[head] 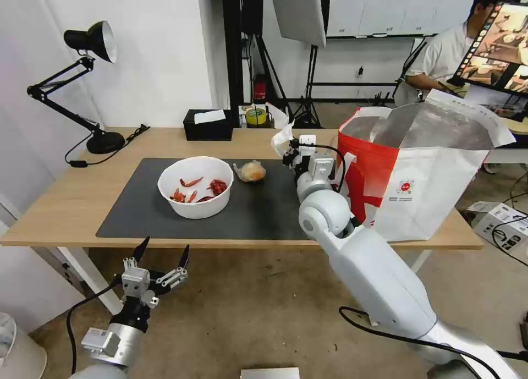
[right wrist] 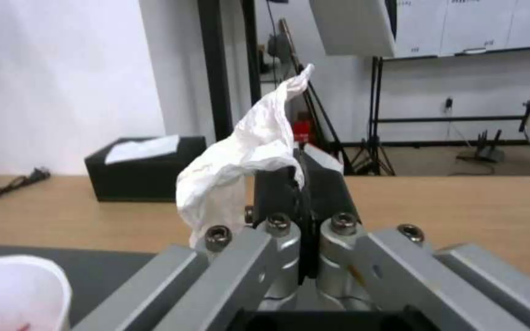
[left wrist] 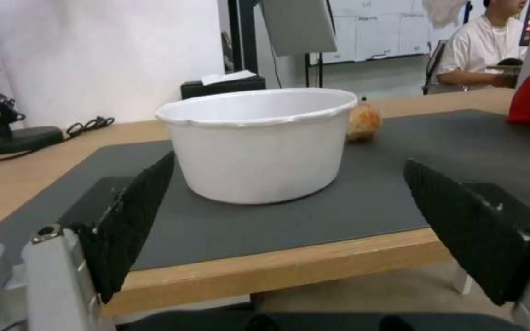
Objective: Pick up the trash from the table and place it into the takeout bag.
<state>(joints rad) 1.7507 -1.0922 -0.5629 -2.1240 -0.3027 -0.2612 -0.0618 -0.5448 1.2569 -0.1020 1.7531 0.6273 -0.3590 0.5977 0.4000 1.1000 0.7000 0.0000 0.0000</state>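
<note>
On the table (head: 71,203), the right gripper (head: 288,146), clenched on the crumpled tissue (head: 281,138), must carry it right over the takeout bag (head: 423,203); the left gripper (head: 162,254) waits spread at the near edge.

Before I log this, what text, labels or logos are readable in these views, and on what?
No text can be read.
takeout bag: small round red logo with a line of print under it, too small to read.
Whiteboards on the back wall: markings blurred.
Monitor: pictures, no legible words.
</note>
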